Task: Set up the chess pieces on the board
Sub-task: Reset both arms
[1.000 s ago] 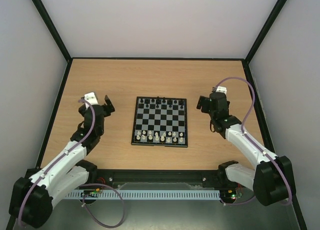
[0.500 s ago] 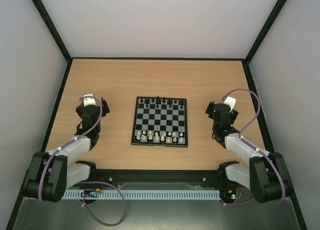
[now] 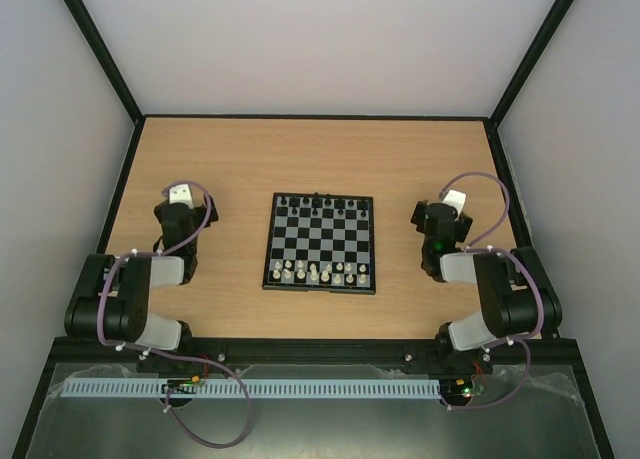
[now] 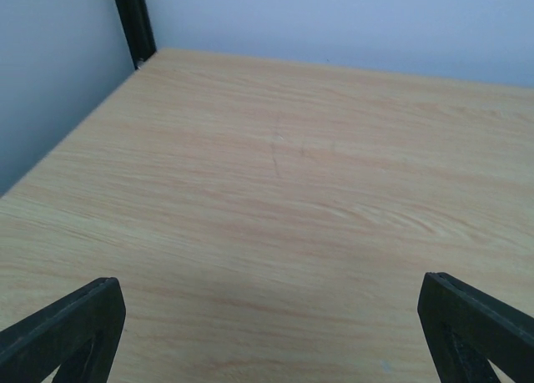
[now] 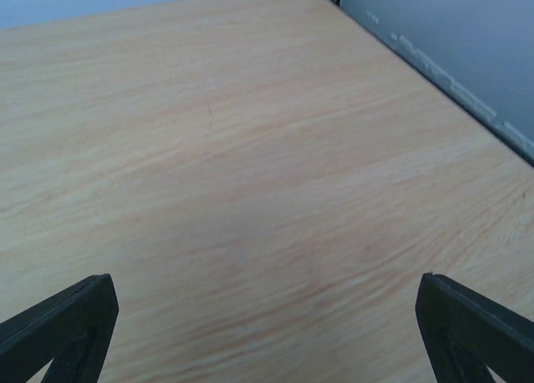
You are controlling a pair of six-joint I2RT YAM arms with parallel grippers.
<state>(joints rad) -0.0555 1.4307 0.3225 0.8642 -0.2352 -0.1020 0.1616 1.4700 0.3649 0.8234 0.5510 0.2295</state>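
The board [image 3: 321, 243], black and pale checks with a black rim, lies at the middle of the table. Several tiny white chess pieces [image 3: 318, 272] stand in its two near rows; black chessmen line its far rows. My left gripper [image 3: 192, 211] is left of the board, reaching forward ahead of its arm. In the left wrist view its fingers [image 4: 71, 329] are spread wide over bare wood, holding nothing. My right gripper [image 3: 432, 216] is right of the board, also reaching forward. Its fingers [image 5: 476, 329] are spread wide and empty. Neither wrist view shows the board.
The wooden table [image 3: 320, 159] has a black rim and pale walls on three sides. A black corner post [image 4: 133, 20] shows in the left wrist view, and the right wall's edge [image 5: 467, 99] in the right wrist view. Arm bases sit at the near edge.
Both arms have moved their elbows forward. The grippers drew away from the board's sides. The pieces on the board have not moved.
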